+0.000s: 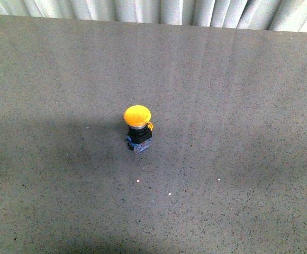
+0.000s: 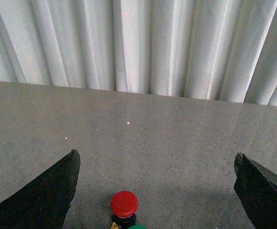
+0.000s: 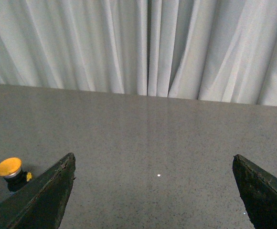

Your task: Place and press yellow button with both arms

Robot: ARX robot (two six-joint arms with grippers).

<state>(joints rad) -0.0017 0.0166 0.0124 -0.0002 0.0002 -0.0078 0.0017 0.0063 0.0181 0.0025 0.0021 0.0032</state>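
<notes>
**Where things sit around the button**

The yellow button (image 1: pixel 137 128) stands upright on my table (image 1: pixel 238 106), near its middle, cap on top of its body. Behind it, past the table's far edge, hangs a curtain (image 1: pixel 196 11). In my right wrist view the button (image 3: pixel 10 172) lies beside one finger of my right gripper (image 3: pixel 153 195), outside its gap. A second button (image 2: pixel 124 206) sits between my left gripper's (image 2: pixel 155 191) spread fingers.

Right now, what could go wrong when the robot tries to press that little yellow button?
The small yellow domed button on its black body stands tall on a narrow base, so a sideways nudge might tip it. A red-capped button sits between the open left gripper's fingers, so it might press the wrong one.
</notes>
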